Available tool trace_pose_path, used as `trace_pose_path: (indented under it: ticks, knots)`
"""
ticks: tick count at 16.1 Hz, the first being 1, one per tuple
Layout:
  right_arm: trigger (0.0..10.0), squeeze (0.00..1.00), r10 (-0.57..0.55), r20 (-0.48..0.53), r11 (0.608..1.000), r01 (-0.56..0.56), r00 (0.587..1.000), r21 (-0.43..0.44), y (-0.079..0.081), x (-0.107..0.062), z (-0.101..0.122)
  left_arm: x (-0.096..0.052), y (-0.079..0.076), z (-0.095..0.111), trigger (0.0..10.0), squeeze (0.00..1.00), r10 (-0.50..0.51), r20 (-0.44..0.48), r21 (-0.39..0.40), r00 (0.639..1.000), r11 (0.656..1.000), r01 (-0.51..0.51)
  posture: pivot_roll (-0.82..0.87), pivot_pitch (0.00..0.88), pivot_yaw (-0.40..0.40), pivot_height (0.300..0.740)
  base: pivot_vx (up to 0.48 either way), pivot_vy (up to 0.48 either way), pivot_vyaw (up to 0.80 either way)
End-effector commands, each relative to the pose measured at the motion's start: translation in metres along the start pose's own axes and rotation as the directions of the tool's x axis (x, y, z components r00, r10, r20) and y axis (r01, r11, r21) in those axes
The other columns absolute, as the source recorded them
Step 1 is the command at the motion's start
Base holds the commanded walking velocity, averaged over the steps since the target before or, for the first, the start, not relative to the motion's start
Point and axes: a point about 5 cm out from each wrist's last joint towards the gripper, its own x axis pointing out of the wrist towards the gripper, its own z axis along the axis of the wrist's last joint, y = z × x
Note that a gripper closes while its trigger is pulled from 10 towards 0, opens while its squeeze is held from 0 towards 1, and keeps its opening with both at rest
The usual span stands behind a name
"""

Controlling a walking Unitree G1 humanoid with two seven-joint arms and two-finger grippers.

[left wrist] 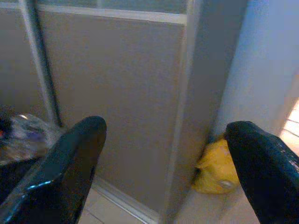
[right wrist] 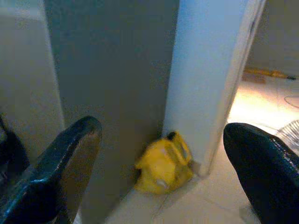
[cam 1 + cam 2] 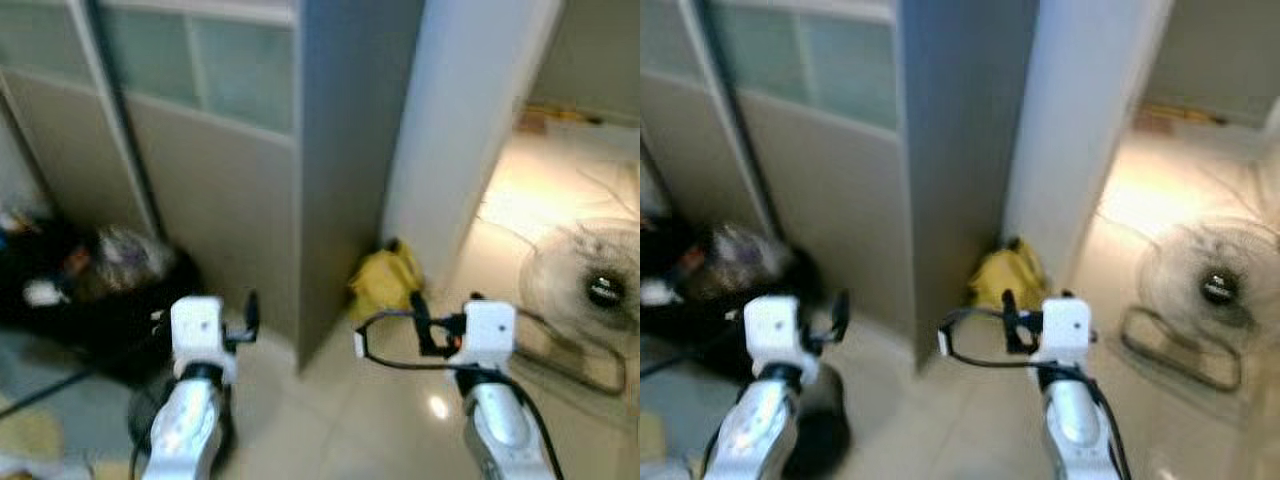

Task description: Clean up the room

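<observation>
- Left eye view: I hold both arms raised in front of me. My left gripper [image 3: 245, 322] sits in front of the grey cabinet [image 3: 225, 190]; my right gripper [image 3: 420, 325] hangs above the pale tiled floor [image 3: 330, 420]. A yellow bag [image 3: 385, 280] lies on the floor in the corner where the cabinet's side meets the white wall [image 3: 455, 130], just ahead of my right gripper. To my left, a dark heap of clutter [image 3: 80, 285] rests against the cabinet's foot. To my right, a floor fan [image 3: 590, 285] lies on the tiles by a bright doorway.
- Right eye view: the same scene, blurred; the yellow bag sits between the cabinet's edge and the wall.
- Left wrist view: my left gripper's fingers [image 1: 70, 163] stand wide apart with nothing between them. Beyond them are the cabinet panel and, at its corner, the yellow bag.
- Right wrist view: my right gripper's fingers [image 2: 261, 168] are also spread wide and bare. The yellow bag lies ahead of them, touching the foot of the white wall.
</observation>
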Motion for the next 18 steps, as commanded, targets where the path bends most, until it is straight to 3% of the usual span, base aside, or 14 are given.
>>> trace_pose_path:
  ticks: [1,5,6,11,13,14,15,16,18]
  knots:
    - [10.0,0.00,-0.092,-0.237,0.992,0.109,0.967,0.058,-0.013,0.008,-0.059,0.040,-0.010,-0.043,10.0,0.00,-0.244,-0.248,0.132,0.938,0.950,0.282,-0.03,0.000,0.038,0.740,0.000,-0.480,0.62]
    - [10.0,0.00,-0.071,-0.235,0.995,0.085,0.969,0.052,-0.013,0.009,-0.057,0.048,-0.016,-0.032,10.0,0.00,-0.220,-0.190,0.071,0.957,0.969,0.238,-0.02,0.000,0.012,0.740,0.000,-0.120,0.60]
    - [10.0,0.00,-0.058,-0.242,0.995,0.076,0.968,0.066,-0.010,0.006,-0.059,0.048,-0.015,-0.033,10.0,0.00,-0.213,-0.202,0.049,0.956,0.973,0.227,-0.02,0.000,0.012,0.740,0.000,0.480,0.58]
    - [10.0,0.02,-0.047,-0.244,0.992,0.073,0.969,0.102,-0.010,0.003,-0.061,0.048,-0.017,-0.035,10.0,0.00,-0.215,-0.219,0.084,0.952,0.968,0.238,-0.02,0.000,0.017,0.740,0.000,0.480,0.58]
    - [10.0,0.07,-0.116,-0.203,0.987,0.135,0.972,0.083,-0.031,0.001,-0.054,0.035,0.010,-0.037,10.0,0.00,-0.167,-0.209,0.144,0.963,0.969,0.200,-0.02,0.000,0.025,0.740,0.000,0.480,0.58]
    - [10.0,0.17,-0.134,-0.195,0.987,0.148,0.972,0.059,-0.044,-0.003,-0.052,0.026,0.026,-0.040,10.0,0.00,-0.145,-0.226,0.160,0.963,0.970,0.183,-0.01,0.000,0.022,0.740,0.000,0.480,0.58]
    - [10.0,0.24,-0.101,-0.215,0.992,0.115,0.971,0.050,-0.040,-0.006,-0.055,0.022,0.025,-0.042,10.0,0.00,-0.158,-0.230,0.166,0.960,0.966,0.198,0.00,0.000,0.014,0.740,0.000,0.480,0.59]
    - [10.0,0.24,-0.058,-0.227,0.995,0.076,0.972,0.071,-0.026,-0.004,-0.058,0.024,0.017,-0.040,10.0,0.00,-0.156,-0.222,0.131,0.963,0.973,0.188,0.01,0.000,0.008,0.740,0.000,0.480,0.58]
    - [10.0,0.24,0.018,-0.230,0.994,0.008,0.973,0.109,-0.002,0.000,-0.059,0.025,0.006,-0.032,10.0,0.00,-0.161,-0.189,0.147,0.969,0.971,0.190,0.04,0.000,0.003,0.740,0.000,0.000,0.58]
